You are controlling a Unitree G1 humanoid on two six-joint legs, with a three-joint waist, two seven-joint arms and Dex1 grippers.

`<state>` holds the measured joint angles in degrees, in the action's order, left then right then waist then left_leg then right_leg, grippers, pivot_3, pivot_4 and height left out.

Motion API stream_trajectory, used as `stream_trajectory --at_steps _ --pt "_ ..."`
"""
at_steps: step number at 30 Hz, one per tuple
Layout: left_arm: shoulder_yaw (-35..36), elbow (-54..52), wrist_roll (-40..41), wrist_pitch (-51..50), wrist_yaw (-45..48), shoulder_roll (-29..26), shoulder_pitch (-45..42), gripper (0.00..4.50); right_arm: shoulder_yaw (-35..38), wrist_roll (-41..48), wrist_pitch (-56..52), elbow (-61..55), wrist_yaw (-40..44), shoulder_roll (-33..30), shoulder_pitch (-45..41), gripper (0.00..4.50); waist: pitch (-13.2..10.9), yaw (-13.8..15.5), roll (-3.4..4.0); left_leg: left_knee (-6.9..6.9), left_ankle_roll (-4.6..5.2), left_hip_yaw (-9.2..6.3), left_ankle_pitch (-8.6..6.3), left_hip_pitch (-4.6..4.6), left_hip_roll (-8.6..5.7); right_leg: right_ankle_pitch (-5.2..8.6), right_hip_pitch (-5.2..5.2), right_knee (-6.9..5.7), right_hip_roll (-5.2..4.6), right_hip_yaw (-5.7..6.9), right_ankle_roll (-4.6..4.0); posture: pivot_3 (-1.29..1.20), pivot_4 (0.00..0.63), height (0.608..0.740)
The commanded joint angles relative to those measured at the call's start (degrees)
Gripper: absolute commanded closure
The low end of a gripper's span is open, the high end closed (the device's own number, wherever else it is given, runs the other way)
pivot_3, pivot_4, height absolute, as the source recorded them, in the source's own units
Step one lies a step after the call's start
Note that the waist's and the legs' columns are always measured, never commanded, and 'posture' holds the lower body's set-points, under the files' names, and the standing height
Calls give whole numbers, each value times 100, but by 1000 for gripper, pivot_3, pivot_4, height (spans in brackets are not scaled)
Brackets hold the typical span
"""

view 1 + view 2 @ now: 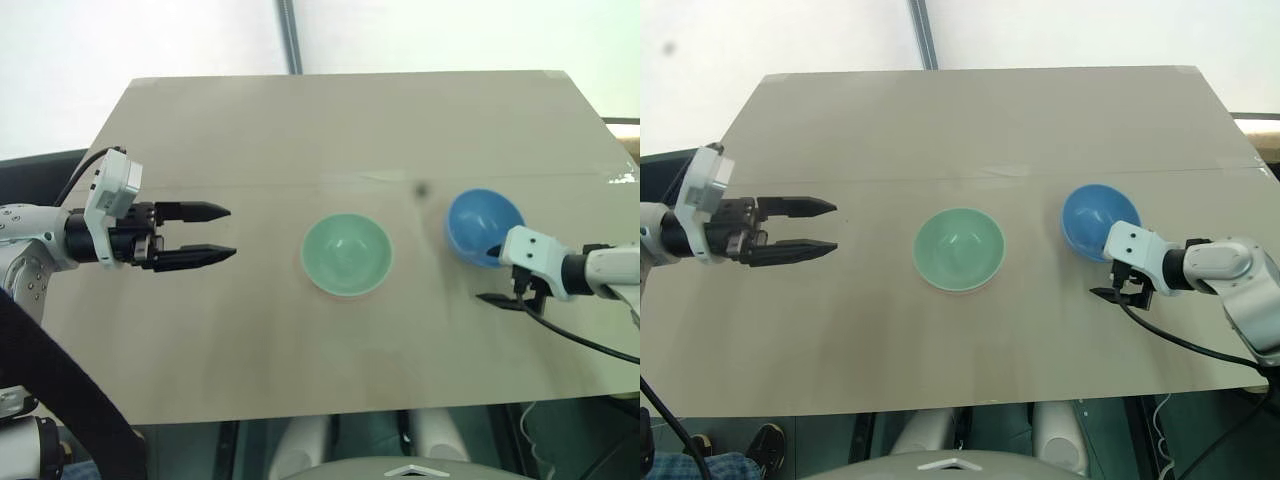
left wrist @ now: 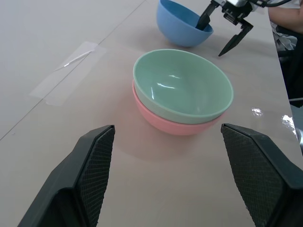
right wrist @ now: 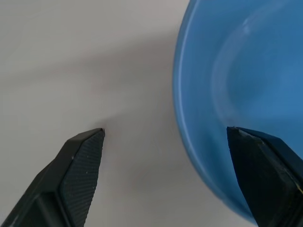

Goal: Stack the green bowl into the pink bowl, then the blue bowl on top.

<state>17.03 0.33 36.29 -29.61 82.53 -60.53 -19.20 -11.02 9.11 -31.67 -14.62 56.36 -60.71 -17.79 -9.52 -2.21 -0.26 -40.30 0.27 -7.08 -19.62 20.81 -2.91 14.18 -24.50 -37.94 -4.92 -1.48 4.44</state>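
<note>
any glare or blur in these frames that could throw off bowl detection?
Left wrist view: small highlights inside the green bowl, bright glints on the table beside it. Left eye view: a dark smudge sits near the blue bowl. Right wrist view: the blue bowl's rim looks soft, close to the lens.

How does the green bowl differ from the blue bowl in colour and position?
The green bowl is mint green; the blue bowl is sky blue. The green bowl sits nested in the pink bowl; the blue bowl rests directly on the table, with the open right pincer straddling its rim. Both are plain, round and alike in size.
</note>
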Motion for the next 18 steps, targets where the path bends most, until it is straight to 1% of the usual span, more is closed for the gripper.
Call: stream_trajectory --at_steps 1,5,8,9,10,14,18 --pt "249 -249 125 4 -30 -118 15 546 -134 -349 -22 274 -60 106 -261 923 0 -9 -1 0 0 1 0 0 0 0 0 0 0 -1 0 0 150 740" --pt "260 -268 98 15 -38 -127 22 546 -134 -395 -60 285 -20 224 -363 2667 0 -4 -1 0 0 2 0 0 3 0 -1 0 0 -4 0 0 150 740" --pt "229 -248 74 43 -37 -114 -9 546 -89 -420 -70 148 -8 259 -343 4138 3 -4 -3 0 0 4 0 1 2 0 -5 -2 0 -6 0 0 150 740" --pt "211 -234 62 61 -37 -106 -25 546 -67 -423 -89 99 -15 268 -344 4355 7 -3 -9 0 -1 4 0 1 3 -1 -5 -2 0 -6 0 0 150 740" --pt "200 -225 54 74 -37 -100 -35 546 -47 -434 -105 68 -15 280 -344 4445 8 -1 -11 0 -1 3 0 0 3 -1 -4 -2 0 -5 0 0 150 740" --pt "134 -105 -9 159 -74 -51 -156 546 -34 -549 -84 -114 -40 305 -432 4445 8 2 -10 0 -1 4 0 2 3 -1 -5 -2 -1 -6 0 0 150 740" --pt "-22 81 -131 282 -18 -44 -286 546 -5 -502 -252 -573 3 430 -859 4445 6 -14 -8 1 -1 4 0 3 2 -1 -9 -2 0 -6 0 0 150 740"
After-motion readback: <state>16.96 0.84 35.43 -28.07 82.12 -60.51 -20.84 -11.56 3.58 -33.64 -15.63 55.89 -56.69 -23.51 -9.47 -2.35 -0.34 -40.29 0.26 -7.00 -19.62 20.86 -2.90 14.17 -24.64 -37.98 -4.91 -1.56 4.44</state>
